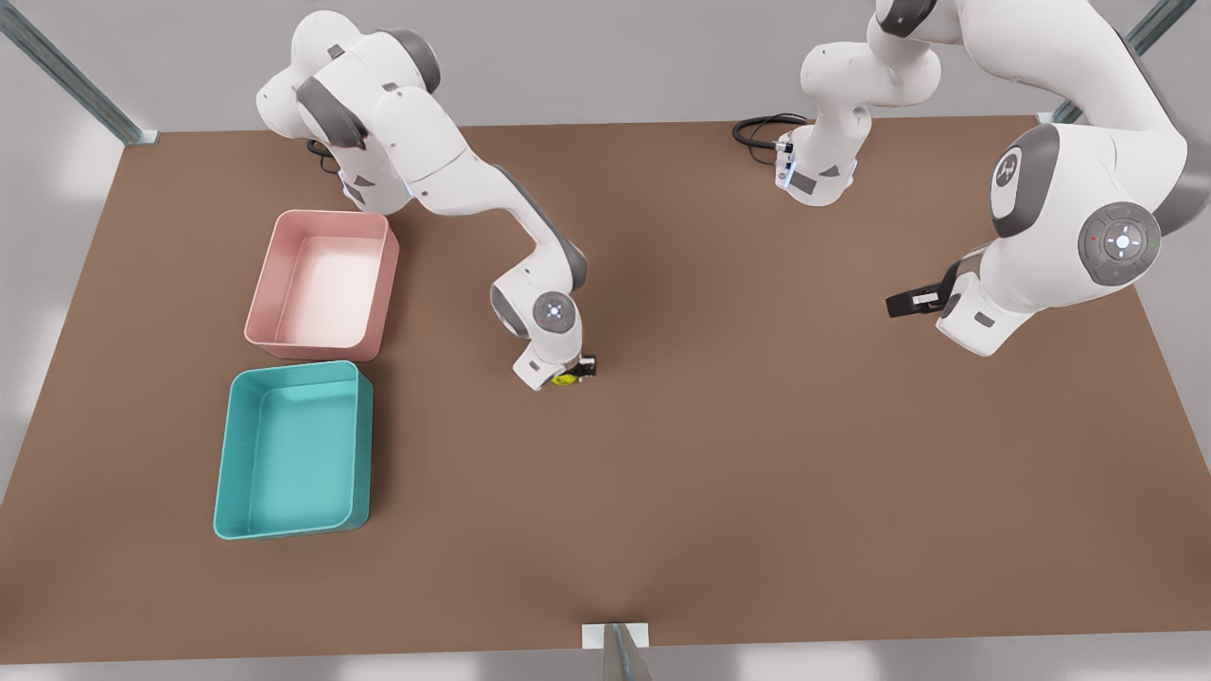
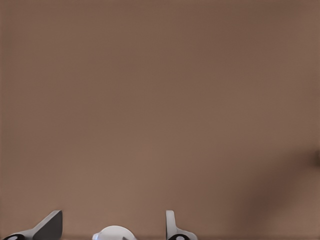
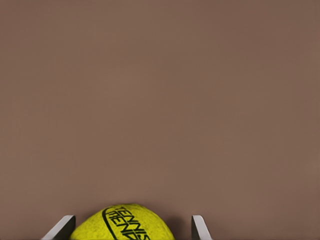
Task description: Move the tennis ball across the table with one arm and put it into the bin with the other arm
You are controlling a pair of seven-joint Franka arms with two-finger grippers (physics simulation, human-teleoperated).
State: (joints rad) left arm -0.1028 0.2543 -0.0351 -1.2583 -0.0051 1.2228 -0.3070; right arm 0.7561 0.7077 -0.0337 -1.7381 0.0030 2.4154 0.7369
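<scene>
The yellow-green tennis ball (image 1: 565,379) rests on the brown table (image 1: 757,473) near its middle. My right gripper (image 1: 573,375), on the arm at the front view's left, is down over it. In the right wrist view the ball (image 3: 125,225) lies between the fingertips of that gripper (image 3: 130,217), which stand open with a small gap on one side. The teal bin (image 1: 293,367) sits at the front view's left, well apart from the ball. My left gripper (image 1: 897,304) hangs above the table at the front view's right, open (image 2: 113,214) and holding nothing.
A pale pink tub (image 1: 326,216) stands just behind the teal bin, close to the right arm's base. Black cables (image 1: 762,128) lie by the left arm's base at the far edge.
</scene>
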